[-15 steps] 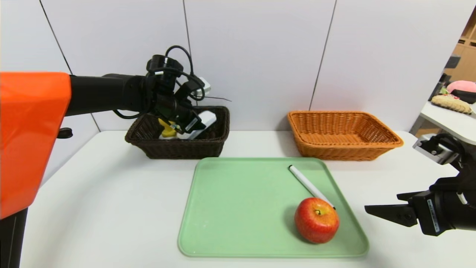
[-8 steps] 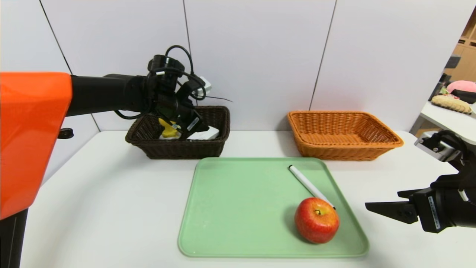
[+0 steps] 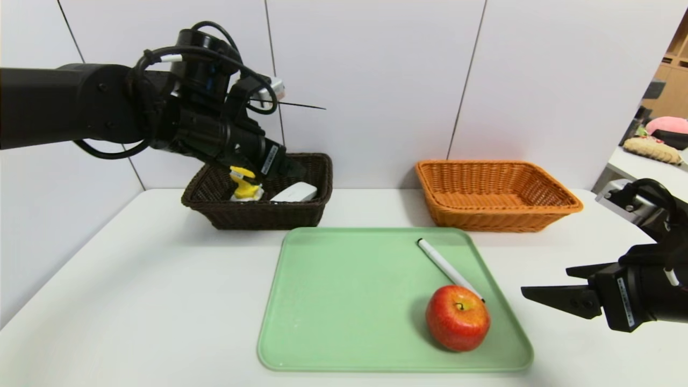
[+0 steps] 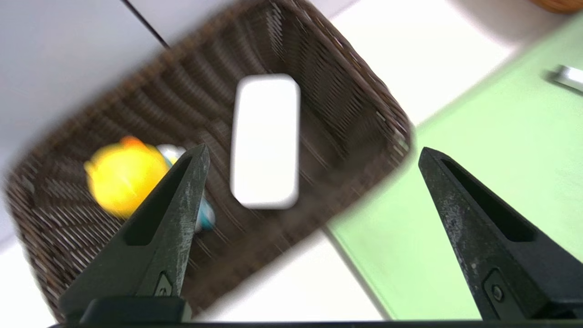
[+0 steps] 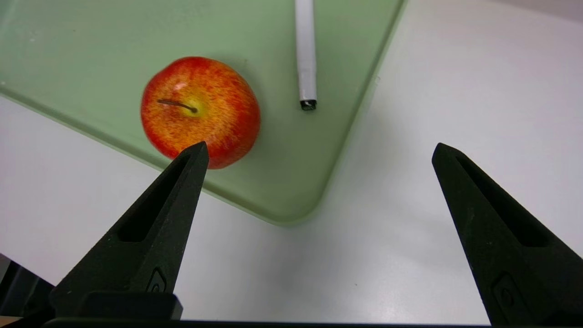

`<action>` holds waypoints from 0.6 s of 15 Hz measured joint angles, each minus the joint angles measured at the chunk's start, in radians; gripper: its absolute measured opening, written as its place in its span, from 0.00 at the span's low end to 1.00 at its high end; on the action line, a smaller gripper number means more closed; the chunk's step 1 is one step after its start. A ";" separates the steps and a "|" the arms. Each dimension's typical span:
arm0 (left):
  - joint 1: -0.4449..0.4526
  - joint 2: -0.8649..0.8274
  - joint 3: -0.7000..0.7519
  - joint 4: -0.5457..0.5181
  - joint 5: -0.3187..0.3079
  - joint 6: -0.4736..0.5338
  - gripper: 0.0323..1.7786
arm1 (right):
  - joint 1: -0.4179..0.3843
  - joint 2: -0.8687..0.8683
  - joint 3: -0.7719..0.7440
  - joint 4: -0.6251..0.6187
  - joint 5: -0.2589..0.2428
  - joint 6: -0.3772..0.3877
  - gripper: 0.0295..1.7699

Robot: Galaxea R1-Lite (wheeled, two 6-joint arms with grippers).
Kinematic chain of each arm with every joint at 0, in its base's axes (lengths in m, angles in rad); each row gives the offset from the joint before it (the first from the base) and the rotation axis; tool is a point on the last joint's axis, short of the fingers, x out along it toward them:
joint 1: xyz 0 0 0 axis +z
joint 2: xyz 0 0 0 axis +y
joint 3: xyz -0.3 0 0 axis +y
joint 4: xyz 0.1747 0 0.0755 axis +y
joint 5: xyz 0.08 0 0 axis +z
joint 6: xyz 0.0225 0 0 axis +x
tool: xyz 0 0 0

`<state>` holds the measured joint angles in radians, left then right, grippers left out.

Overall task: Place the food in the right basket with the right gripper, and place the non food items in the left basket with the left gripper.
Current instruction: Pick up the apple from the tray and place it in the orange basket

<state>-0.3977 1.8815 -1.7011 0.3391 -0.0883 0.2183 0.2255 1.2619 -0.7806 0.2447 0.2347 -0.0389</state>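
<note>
A red apple (image 3: pixel 457 318) (image 5: pixel 200 109) and a white pen (image 3: pixel 448 269) (image 5: pixel 306 54) lie on the green tray (image 3: pixel 349 301), toward its right side. The dark brown left basket (image 3: pixel 258 212) (image 4: pixel 346 105) holds a white box (image 3: pixel 294 192) (image 4: pixel 265 141) and a yellow duck toy (image 3: pixel 243 183) (image 4: pixel 123 175). My left gripper (image 3: pixel 287 167) (image 4: pixel 313 149) hangs open and empty above that basket. The orange right basket (image 3: pixel 494 196) is empty. My right gripper (image 3: pixel 546 281) (image 5: pixel 319 146) is open over the table just right of the tray, level with the apple.
The white table (image 3: pixel 134 301) carries both baskets at the back near the wall, with the tray in front of them. A second table with soft items (image 3: pixel 653 148) stands at the far right.
My left gripper opened and let the white box drop flat into the dark basket, then the arm rose above it. My right gripper shifted slightly toward the tray.
</note>
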 joint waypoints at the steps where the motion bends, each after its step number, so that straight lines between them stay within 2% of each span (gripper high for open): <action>1: -0.019 -0.043 0.070 0.001 0.002 -0.039 0.92 | 0.018 0.003 -0.014 -0.001 0.000 -0.001 0.96; 6: -0.161 -0.243 0.443 -0.002 0.013 -0.211 0.94 | 0.126 0.067 -0.083 0.006 -0.002 0.004 0.96; 9: -0.233 -0.303 0.535 0.004 0.015 -0.293 0.94 | 0.169 0.122 -0.112 0.012 -0.003 0.004 0.96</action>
<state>-0.6311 1.5783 -1.1660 0.3430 -0.0736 -0.0745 0.3940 1.3836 -0.8928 0.2568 0.2313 -0.0351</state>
